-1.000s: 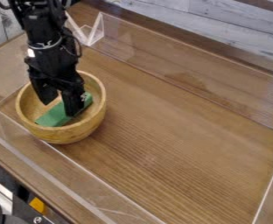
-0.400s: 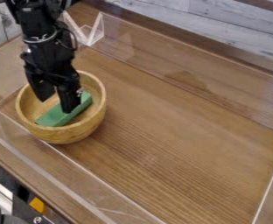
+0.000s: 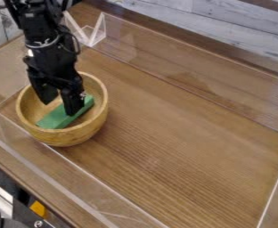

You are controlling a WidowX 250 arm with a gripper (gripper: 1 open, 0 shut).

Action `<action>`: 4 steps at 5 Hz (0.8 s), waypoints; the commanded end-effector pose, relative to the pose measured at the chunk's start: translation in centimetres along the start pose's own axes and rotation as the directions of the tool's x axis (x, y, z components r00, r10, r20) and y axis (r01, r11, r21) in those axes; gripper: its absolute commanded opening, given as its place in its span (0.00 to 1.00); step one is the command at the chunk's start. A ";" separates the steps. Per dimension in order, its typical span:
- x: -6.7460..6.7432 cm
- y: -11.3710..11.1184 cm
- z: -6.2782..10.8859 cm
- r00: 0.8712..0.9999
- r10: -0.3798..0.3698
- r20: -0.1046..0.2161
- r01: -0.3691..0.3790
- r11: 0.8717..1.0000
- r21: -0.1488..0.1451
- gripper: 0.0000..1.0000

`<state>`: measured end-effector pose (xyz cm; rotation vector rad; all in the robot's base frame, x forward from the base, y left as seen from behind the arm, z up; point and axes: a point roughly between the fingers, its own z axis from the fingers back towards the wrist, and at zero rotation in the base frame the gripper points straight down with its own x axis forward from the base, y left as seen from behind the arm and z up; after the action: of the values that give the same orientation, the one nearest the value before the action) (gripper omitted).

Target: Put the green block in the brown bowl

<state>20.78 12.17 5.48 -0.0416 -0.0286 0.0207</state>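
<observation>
Inside the bowl at the left of the scene, the black two-fingered gripper [image 3: 58,99] pointed straight down, its fingers spread wide apart and holding nothing. The two dark fingers [image 3: 72,96] hung into the bowl's hollow, their tips low, below the rim and right at the block; whether they touched it could not be told from this view.

The small flat bright green rectangular block [image 3: 75,109] lay in the round light-brown wooden bowl [image 3: 61,134], resting on the inner floor and leaning up toward the bowl's right wall. Its long axis ran diagonally, from the near-left of the bowl's hollow to the far-right, with the far-right end sitting highest against the inside of the rim. The middle of the block was partly hidden behind the fingers.

The bowl itself stood upright on the brown wood-grain table [image 3: 189,134], close to the table's left edge and toward its near side. Above the gripper, the black robot arm [image 3: 40,36] rose toward the top left corner of the view.

Clear plastic walls [image 3: 58,169] bordered the table along its near-left side and far side. Beyond the far wall ran a pale, whitewashed plank surface [image 3: 224,18]. The broad right part of the table showed only wood grain.
</observation>
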 end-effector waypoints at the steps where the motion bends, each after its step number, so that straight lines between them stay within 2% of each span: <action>1: 0.7 0.0 0.5 0.999 0.021 0.026 -0.021 1.000 0.009 1.00; 2: 0.9 -0.2 0.3 0.999 0.044 0.026 -0.044 0.999 0.006 1.00; 4: 0.6 0.6 -0.4 0.997 -0.070 0.021 0.071 0.997 -0.014 1.00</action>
<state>20.81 12.21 4.24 -0.0751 -0.0189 -0.0512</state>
